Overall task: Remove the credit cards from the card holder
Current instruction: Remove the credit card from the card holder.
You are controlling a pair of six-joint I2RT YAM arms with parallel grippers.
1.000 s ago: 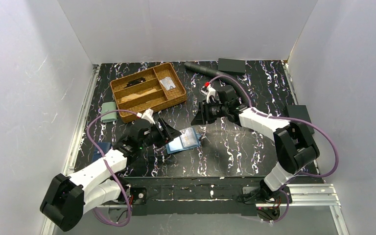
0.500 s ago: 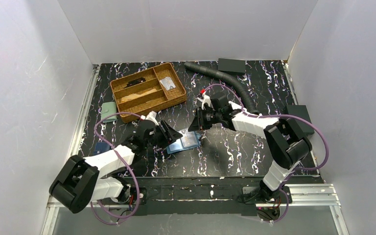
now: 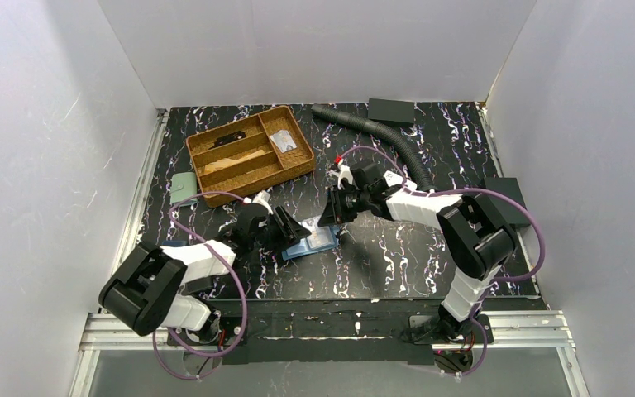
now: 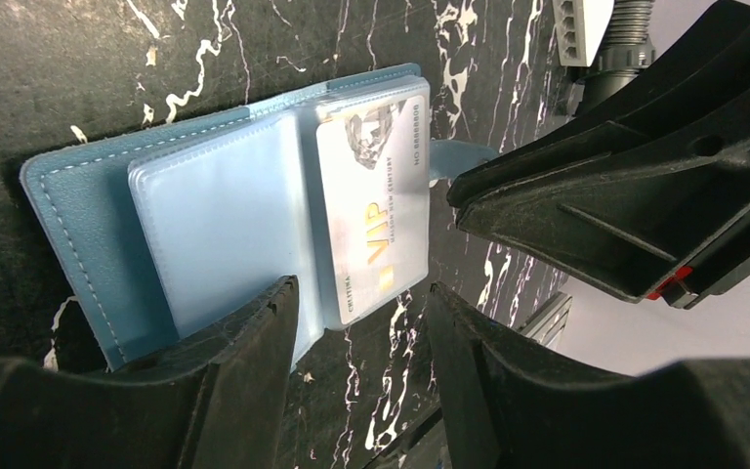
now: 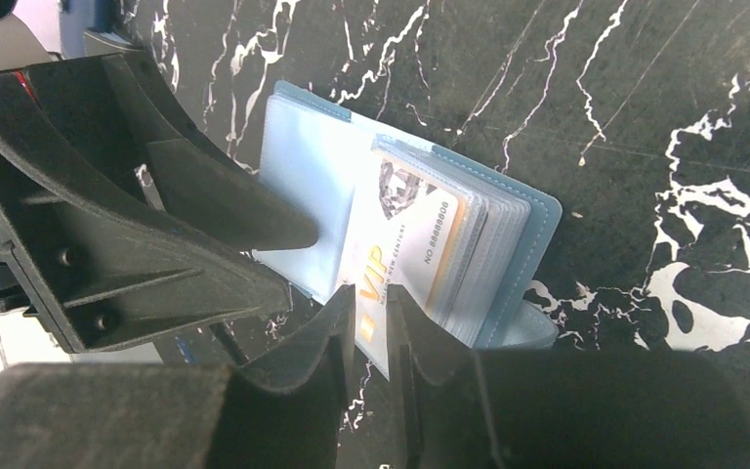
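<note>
The teal-blue card holder (image 3: 318,242) lies open on the black marbled table, its clear sleeves fanned up (image 4: 225,205) (image 5: 303,186). A pale credit card (image 4: 371,210) with gold "VIP" lettering sticks out of the right-hand sleeves. My right gripper (image 5: 371,315) is slightly open just above that card, holding nothing. My left gripper (image 4: 361,327) stands open at the holder's near edge. One of its fingers (image 4: 249,352) lies over the left sleeve and the other (image 4: 469,362) is over bare table. In the top view the two grippers meet over the holder.
A woven divided tray (image 3: 248,155) sits at the back left with a pale green pouch (image 3: 183,188) beside it. A navy wallet (image 3: 172,248) lies by my left arm. A black corrugated hose (image 3: 380,132) and black boxes (image 3: 391,110) (image 3: 508,198) lie at the back and right.
My right gripper came down to the holder and narrowed above the VIP card. My left gripper narrowed a little and its arm folded in closer to the holder.
</note>
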